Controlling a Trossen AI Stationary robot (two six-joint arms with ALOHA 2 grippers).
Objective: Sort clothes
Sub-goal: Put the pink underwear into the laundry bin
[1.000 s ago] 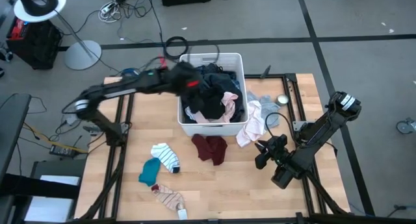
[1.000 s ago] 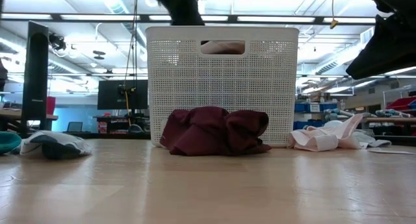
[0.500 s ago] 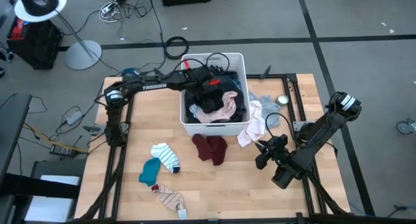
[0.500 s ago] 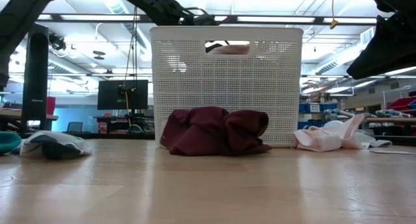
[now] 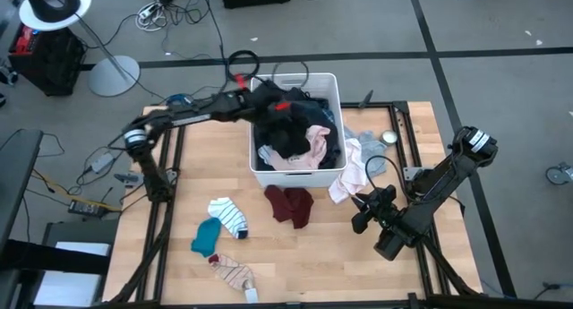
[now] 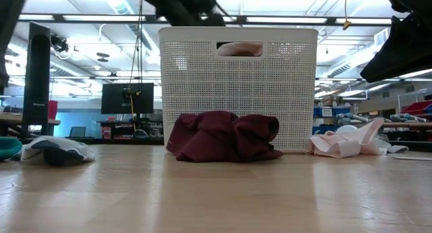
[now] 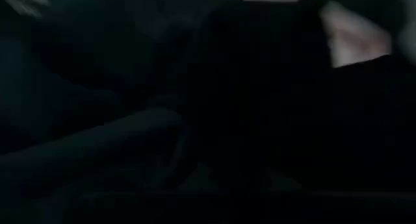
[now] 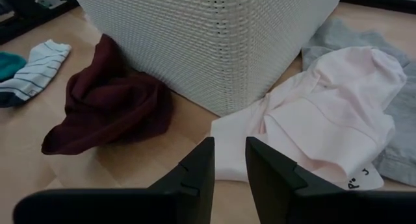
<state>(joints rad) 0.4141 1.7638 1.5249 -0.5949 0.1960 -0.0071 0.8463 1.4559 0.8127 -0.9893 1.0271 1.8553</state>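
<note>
Left gripper (image 5: pixel 269 101) swung back over basket (image 5: pixel 329 85), fingers pressed together, right gripper (image 8: pixel 227 160) fingers slightly apart.

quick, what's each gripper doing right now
Left gripper: shut, down among the dark clothes in the white basket; a grip cannot be told.
Right gripper: open, holding nothing, near the pale pink garment.

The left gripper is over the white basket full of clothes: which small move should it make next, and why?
Probably lift straight up. The left gripper is shut over the middle of the white basket, in the dark clothes, and its wrist view shows mostly dark fabric. Rising would show whether a piece comes free. The right gripper waits near the pale pink garment.
</note>
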